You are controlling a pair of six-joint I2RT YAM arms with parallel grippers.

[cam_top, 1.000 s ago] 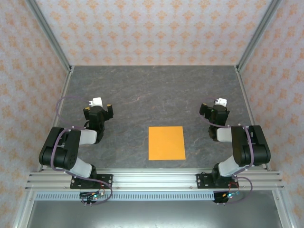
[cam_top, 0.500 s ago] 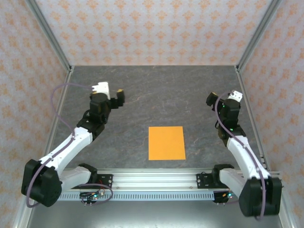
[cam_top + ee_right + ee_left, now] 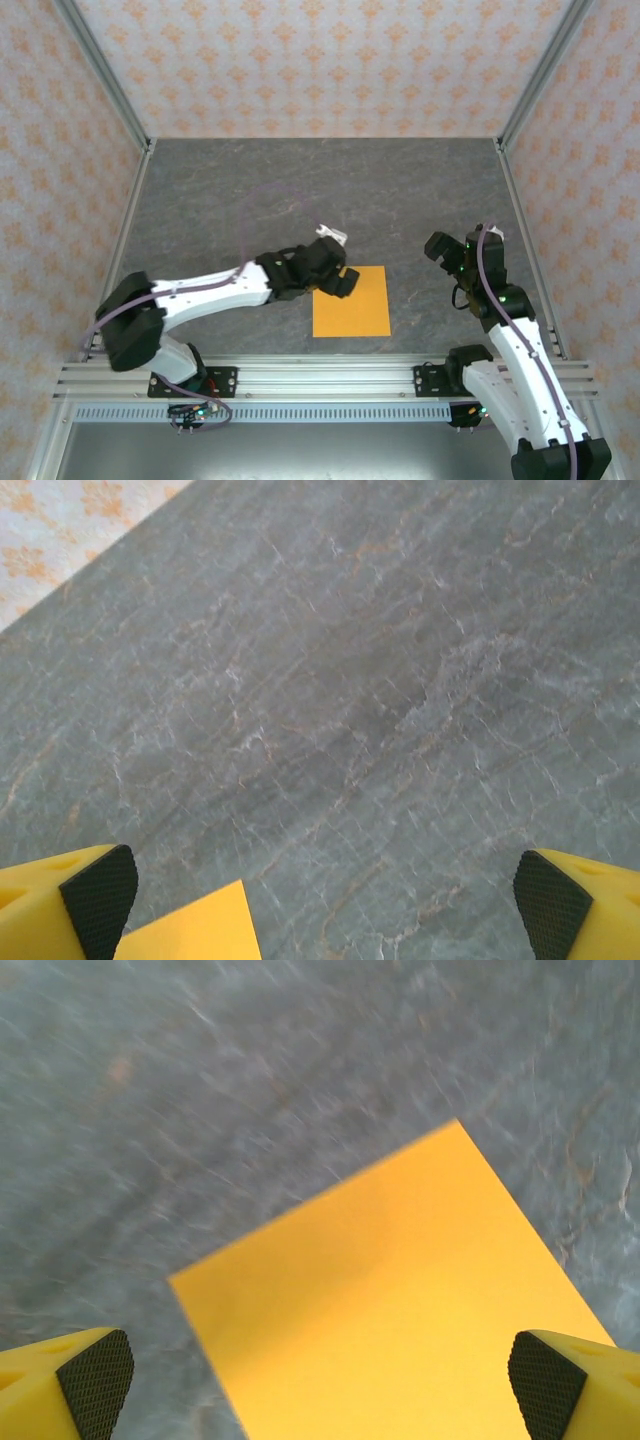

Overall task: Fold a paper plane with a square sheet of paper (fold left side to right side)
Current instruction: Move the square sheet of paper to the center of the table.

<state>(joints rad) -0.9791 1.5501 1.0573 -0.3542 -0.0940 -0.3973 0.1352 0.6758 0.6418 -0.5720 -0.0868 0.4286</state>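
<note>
The square sheet of paper [image 3: 352,305] is bright orange and lies flat on the dark stone-patterned table, near the front centre. My left gripper [image 3: 338,275] hovers open over the sheet's far left corner. In the left wrist view the sheet [image 3: 400,1300] spreads between the wide-apart pads of that gripper [image 3: 320,1385], with nothing gripped. My right gripper [image 3: 462,243] stands open to the right of the sheet, apart from it. In the right wrist view, one corner of the sheet [image 3: 195,930] shows beside the left pad of that gripper [image 3: 325,895]. The paper plane is out of view.
The grey table [image 3: 300,190] stretches back to patterned walls on three sides. An aluminium rail [image 3: 320,378] with both arm bases runs along the near edge. Metal frame posts [image 3: 100,70] stand at the back corners.
My left arm has swung from the back left down and right to the sheet's far left corner. My right arm has drawn back, risen and shifted slightly. The sheet has not moved.
</note>
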